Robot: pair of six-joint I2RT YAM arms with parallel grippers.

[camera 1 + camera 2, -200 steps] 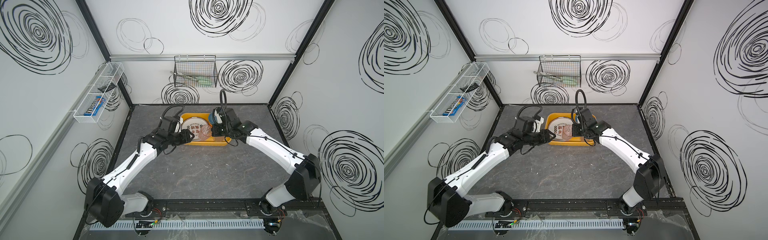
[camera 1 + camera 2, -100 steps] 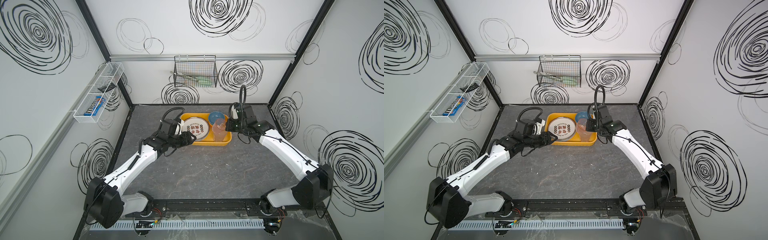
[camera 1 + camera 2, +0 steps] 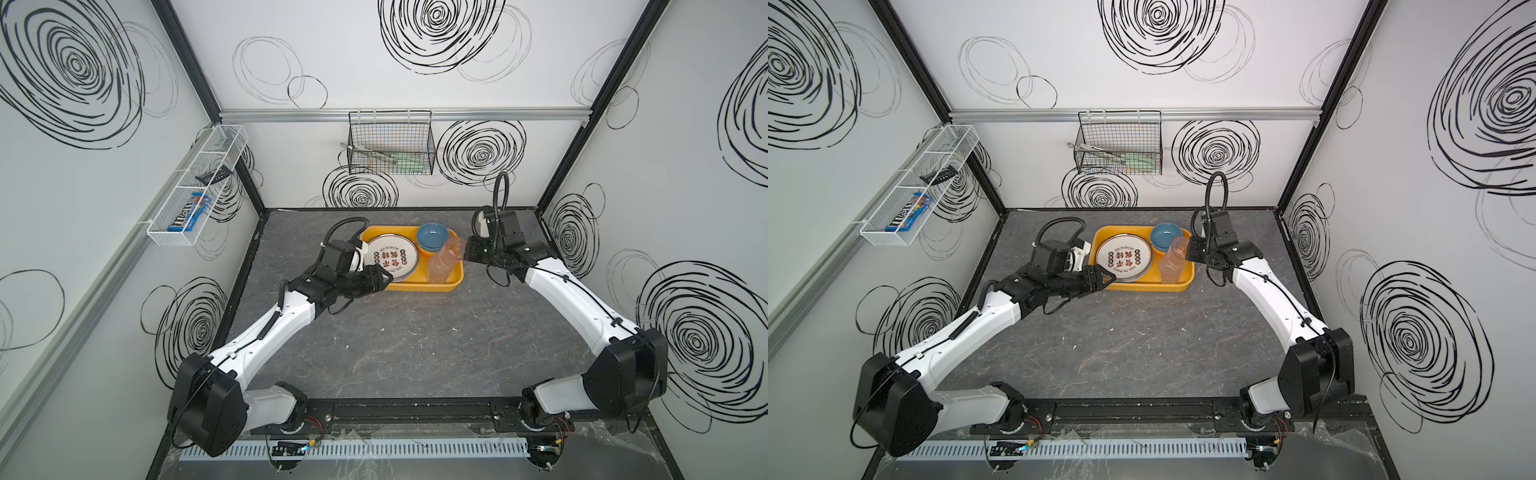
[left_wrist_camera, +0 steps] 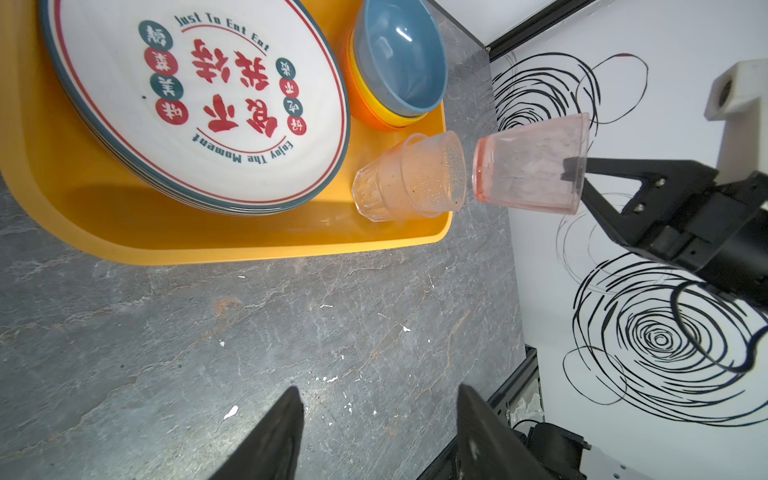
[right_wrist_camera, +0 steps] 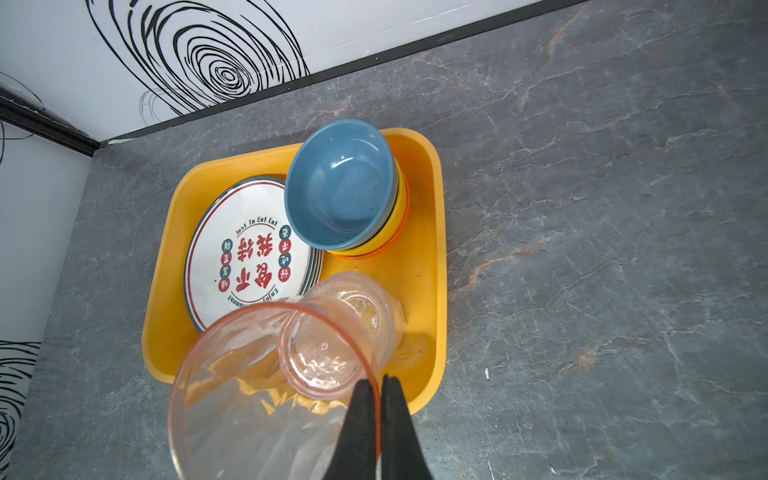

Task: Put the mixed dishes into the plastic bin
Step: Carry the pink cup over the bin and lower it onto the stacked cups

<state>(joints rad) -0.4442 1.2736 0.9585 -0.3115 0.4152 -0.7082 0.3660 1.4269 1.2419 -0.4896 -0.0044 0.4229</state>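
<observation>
Your right fingers [image 5: 360, 419] are clamped on the rim of the pink cup [image 4: 532, 166]. It hangs over the bin [image 5: 422, 291], seemingly just above the clear cup [image 4: 411, 178] that stands there beside the plates [image 5: 249, 257] and bowls [image 5: 340, 187]. Your left fingers [image 4: 278, 436] stand apart, empty, over the tabletop [image 4: 249, 332] near the bin.

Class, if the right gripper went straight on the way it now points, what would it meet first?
Probably the clear cup standing in the bin: the pink cup pinched in the right gripper hangs above its mouth and would touch first.
</observation>
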